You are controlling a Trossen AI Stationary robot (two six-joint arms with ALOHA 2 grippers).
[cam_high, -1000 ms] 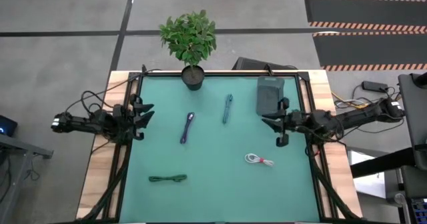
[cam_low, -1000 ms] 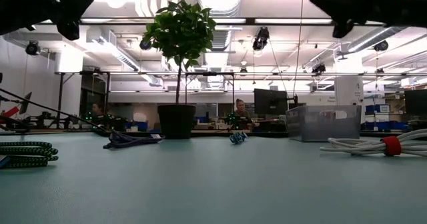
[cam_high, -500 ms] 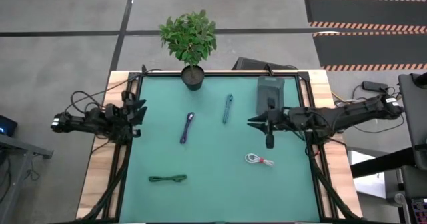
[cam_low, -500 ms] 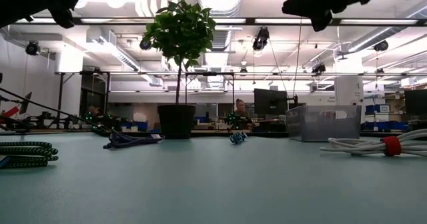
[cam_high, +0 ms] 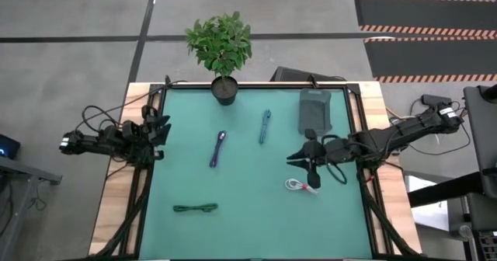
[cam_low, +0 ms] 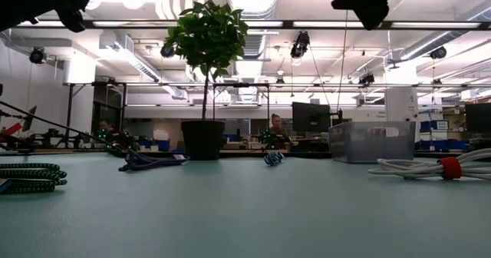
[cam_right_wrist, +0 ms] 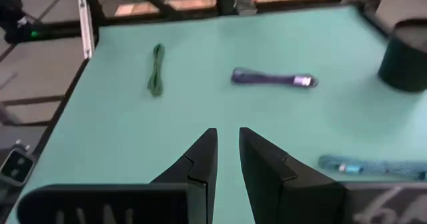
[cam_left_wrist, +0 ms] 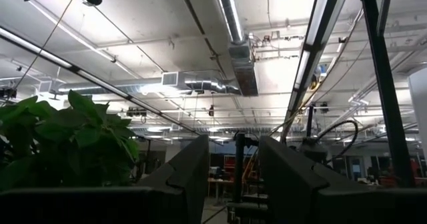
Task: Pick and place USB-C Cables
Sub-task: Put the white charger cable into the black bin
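Green mat (cam_high: 248, 222): right pincer (cam_high: 302, 161) above white cable (cam_high: 301, 186)

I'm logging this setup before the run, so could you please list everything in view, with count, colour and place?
Purple cable: one, purple, mat's centre-left.
Teal cable: one, teal, far centre.
Green cable: one, green, near left.
White cable: one, white with pink tie, right of centre, under the right gripper.
Potted plant: one, green leaves in a black pot, far edge.
Grey bin: one, grey, far right.
Mat: one, teal-green, covering the table.
People: seated in the room behind, low view.
Left gripper: dark, open, over the mat's left edge.
Right gripper: dark, slightly open, above the white cable.
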